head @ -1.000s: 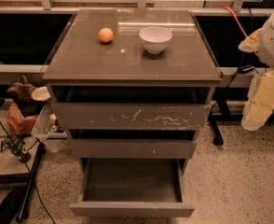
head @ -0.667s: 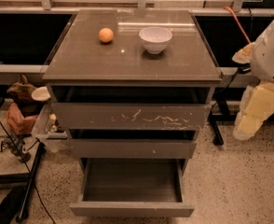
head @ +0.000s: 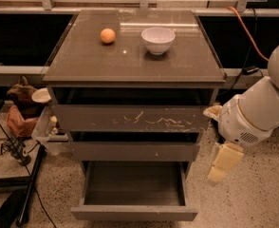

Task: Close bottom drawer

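One camera view. Since a second ago the arm has swung down and in toward the desk [head: 130, 63]. The gripper [head: 221, 164] now hangs pointing downward, near the right end of the middle drawer [head: 134, 151]; whether it is spread or closed I cannot tell. The bottom drawer [head: 134, 213] is unchanged, pulled well out at floor level, apparently untouched by the gripper. The scratched top drawer [head: 130, 119] sits slightly out. An orange ball [head: 107, 35] and a white bowl [head: 158, 40] rest on the desk.
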You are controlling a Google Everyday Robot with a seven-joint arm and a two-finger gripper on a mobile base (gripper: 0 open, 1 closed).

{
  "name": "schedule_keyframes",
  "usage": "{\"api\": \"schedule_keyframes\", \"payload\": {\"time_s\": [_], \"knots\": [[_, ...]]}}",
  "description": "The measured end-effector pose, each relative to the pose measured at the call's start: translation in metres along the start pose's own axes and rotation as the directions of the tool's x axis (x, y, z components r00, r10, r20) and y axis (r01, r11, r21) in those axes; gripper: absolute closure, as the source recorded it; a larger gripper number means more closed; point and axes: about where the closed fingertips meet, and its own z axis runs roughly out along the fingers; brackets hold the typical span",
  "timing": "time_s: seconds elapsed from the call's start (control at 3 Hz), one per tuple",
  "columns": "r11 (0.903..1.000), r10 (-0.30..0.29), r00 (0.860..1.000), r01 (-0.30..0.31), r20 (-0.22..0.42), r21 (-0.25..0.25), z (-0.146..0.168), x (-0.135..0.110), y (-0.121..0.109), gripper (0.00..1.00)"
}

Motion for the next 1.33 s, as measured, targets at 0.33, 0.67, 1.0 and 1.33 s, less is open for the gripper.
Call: {"api": "schedule_keyframes", "payload": {"time_s": [0.33, 0.67, 1.0, 1.33], "knots": [[1.0, 0.0, 1.0, 0.0, 0.0, 0.0, 0.0, 0.0, 0.0, 0.0], [0.9987, 0.028, 0.999, -0.027, 0.025, -0.043, 0.038, 0.01, 0.014, 0.0], [0.983, 0.072, 0.993, -0.055, 0.093, -0.175, 0.145, 0.029, 0.052, 0.0], [0.9568, 0.101, 0.983, -0.054, 0.152, -0.285, 0.228, 0.038, 0.083, 0.0]]}}
